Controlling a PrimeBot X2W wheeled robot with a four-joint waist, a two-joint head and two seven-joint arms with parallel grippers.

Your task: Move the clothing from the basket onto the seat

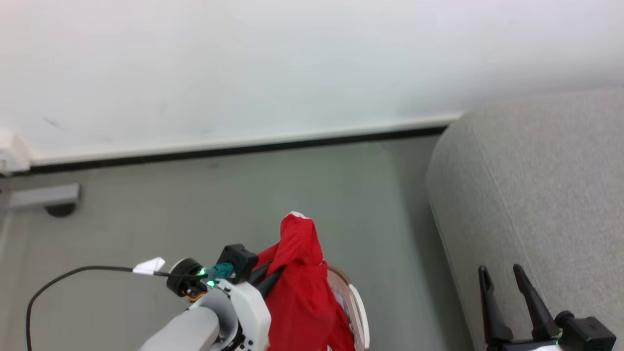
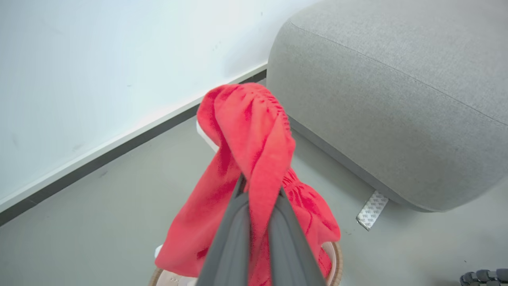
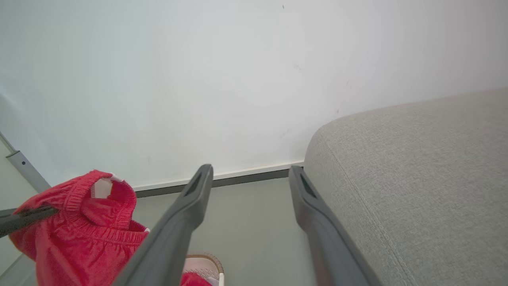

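Note:
A bright red piece of clothing (image 1: pixel 300 287) with white trim hangs from my left gripper (image 1: pixel 273 277), which is shut on it and holds it above the basket (image 1: pixel 360 312). In the left wrist view the dark fingers (image 2: pixel 234 234) pinch the red clothing (image 2: pixel 250 159), which drapes over them, and the basket rim (image 2: pixel 336 258) peeks out below. The grey seat (image 1: pixel 536 195) lies to the right. My right gripper (image 1: pixel 502 275) is open with nothing in it, beside the seat's rounded edge. The right wrist view has the clothing (image 3: pixel 79 230) at lower left and the seat (image 3: pixel 416 178) at right.
A white wall (image 1: pixel 292 63) with a dark baseboard (image 1: pixel 234 148) runs behind the grey floor (image 1: pixel 219 204). A black cable (image 1: pixel 63 280) trails from my left arm. A white tag (image 2: pixel 372 209) hangs under the seat's edge. A grey bracket (image 1: pixel 41 197) sits at far left.

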